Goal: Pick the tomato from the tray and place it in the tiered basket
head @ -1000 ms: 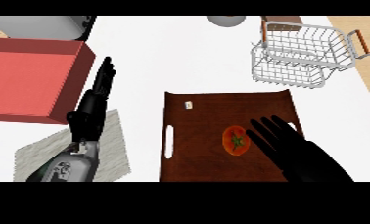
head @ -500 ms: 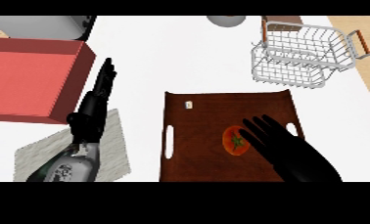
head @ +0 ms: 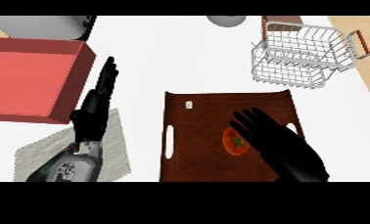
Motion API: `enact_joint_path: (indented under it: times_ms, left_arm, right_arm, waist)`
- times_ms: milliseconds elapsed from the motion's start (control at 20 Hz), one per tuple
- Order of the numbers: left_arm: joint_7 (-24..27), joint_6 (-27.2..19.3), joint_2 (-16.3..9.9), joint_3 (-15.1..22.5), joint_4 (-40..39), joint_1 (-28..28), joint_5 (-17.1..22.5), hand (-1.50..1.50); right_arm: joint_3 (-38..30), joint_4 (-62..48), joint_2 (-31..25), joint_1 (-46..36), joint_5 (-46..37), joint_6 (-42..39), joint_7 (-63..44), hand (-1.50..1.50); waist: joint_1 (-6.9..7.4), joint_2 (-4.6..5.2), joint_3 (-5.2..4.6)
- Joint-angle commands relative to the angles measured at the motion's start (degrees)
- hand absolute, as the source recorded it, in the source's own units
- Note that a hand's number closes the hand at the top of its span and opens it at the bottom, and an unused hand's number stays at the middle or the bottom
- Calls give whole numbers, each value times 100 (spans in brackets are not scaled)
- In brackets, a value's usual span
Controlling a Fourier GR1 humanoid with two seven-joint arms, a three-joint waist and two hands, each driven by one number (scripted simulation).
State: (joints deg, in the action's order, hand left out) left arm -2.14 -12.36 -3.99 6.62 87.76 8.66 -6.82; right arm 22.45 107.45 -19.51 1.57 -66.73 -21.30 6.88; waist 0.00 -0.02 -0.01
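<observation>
— Looking at your right hand, lower right of frame: fingers spread and straight over the tomato, holding nothing, likely poised to close on it. The tomato sits on the brown tray.

— And what's hidden?

— Part of the tomato, under your fingers. Your left hand rests open, left of frame. The basket waits at upper right.

Both hands open, fingers straight.
</observation>
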Motion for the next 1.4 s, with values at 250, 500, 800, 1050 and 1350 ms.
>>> enact_joint_path:
  times_ms: [250, 500, 800, 1050, 1350]
  left_arm:
    - [-407, -13, 96, -104, 391, 110, -207, 0]
    - [240, 224, 54, -311, -192, 7, -34, 0]
    - [176, 233, 124, -235, 117, -234, -170, 0]
    - [72, 380, 73, -337, 190, -132, -128, 0]
    - [308, 288, 231, -332, -278, 49, -225, 0]
  right_arm:
    - [114, -169, 388, 90, -416, 12, -29, -150]
    - [246, -679, 874, -345, -580, -52, -174, -150]
    - [-117, -924, 462, 59, -514, 559, 533, -150]
    - [-91, -1534, 981, -237, -569, 685, 408, -150]
    - [-196, -1858, 1217, -278, -497, 1097, 534, -150]
  waist:
    - [-6, -2, 1]
    - [2, 2, 0]
    - [-7, 0, 1]
    - [1, 1, 1]
    - [-9, 2, 0]
